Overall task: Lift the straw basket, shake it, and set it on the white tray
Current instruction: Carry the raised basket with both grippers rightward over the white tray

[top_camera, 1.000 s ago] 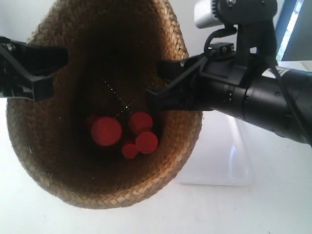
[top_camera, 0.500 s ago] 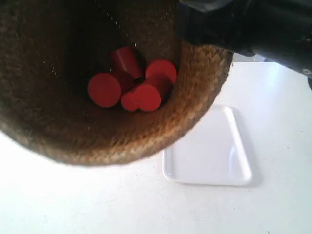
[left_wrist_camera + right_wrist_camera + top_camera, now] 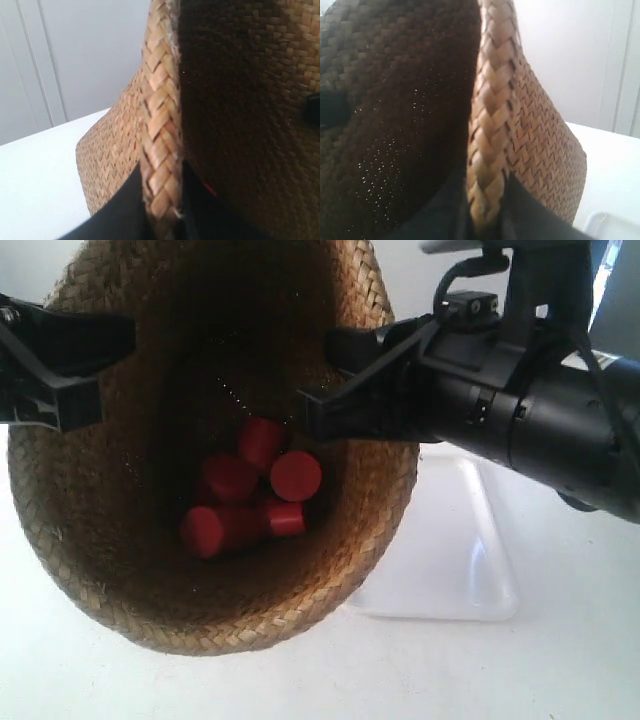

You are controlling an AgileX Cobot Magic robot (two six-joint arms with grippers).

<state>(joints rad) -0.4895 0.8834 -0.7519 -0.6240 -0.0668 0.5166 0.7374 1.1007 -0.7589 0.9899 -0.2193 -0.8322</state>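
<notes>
the straw basket (image 3: 215, 625) is filling most of the exterior view with its mouth turned toward the camera, and its far rim is running off the top edge. its base and underside are hiding behind its own wall, so whether it is clearing the table (image 3: 560, 670) cannot be told. the white tray (image 3: 470, 560) is lying beside the basket on the side of the arm at the exterior view's right, its near corner covered by the basket's rim.

the left gripper (image 3: 162, 212) is clamping the braided rim, one black finger (image 3: 122, 207) lying on the outer wall and the other inside. the right gripper (image 3: 487, 212) is pinching the opposite rim the same way, with a corner of the tray showing past the basket's wall. only the finger roots are showing in both wrist views. in the exterior view the two grippers (image 3: 60, 370) (image 3: 350, 405) are sitting on opposite sides of the rim.

several red cylinders (image 3: 250, 505) are lying jumbled deep inside the basket, some overlapping so their count is unclear.

half a second ago the basket was looming closer and blurred, leaving most of the tray uncovered. now it is sitting sharper and overlapping the tray, and the cylinders have tumbled into a new heap.
</notes>
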